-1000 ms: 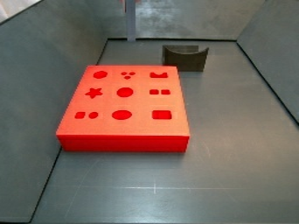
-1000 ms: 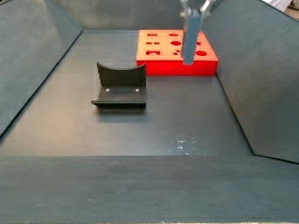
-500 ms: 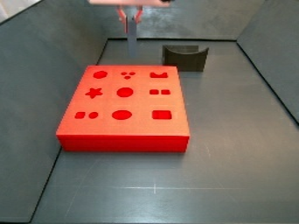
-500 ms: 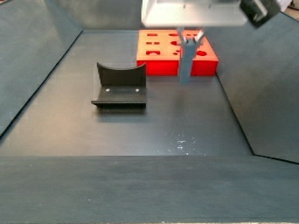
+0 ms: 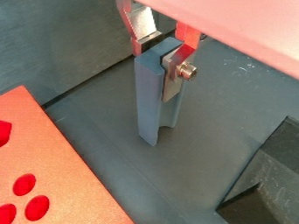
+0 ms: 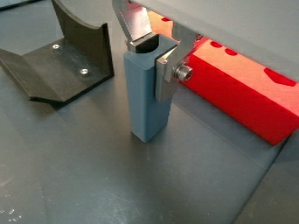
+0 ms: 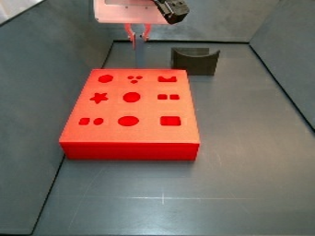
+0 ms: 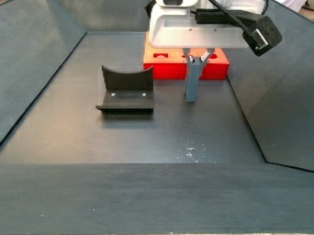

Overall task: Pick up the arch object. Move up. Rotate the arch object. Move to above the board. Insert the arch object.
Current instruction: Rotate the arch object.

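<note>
Gripper [image 6: 156, 54] low over the grey surface [image 8: 147, 138], between the red board [image 8: 190, 59] and the dark fixture [image 8: 124, 90]. In a side view its white body [image 7: 129, 10] sits beyond the far edge of the board [image 7: 133, 109], fingers pointing down.

Jaws closed onto the top end of the arch object [image 6: 145, 92]: a slender grey-blue bar, upright. In both wrist views the silver finger plates [image 5: 177, 63] press against its upper sides; the rest of the bar hangs below them. Same grasp from the other wrist camera, bar [image 5: 153, 96] vertical.

The lower end of the bar [image 8: 194, 81] is at or just above the surface; cannot tell whether it touches.

The board lies flat just beside the bar in a wrist view [image 6: 243, 87], not touching it. Top face shows cut shapes: star, circles, squares, small dots. All holes look empty.

The fixture [image 6: 62, 54] stands on the other side of the bar, apart from it; curved notch facing up. In a side view it shows behind the board's far right corner [image 7: 196, 60].
</note>
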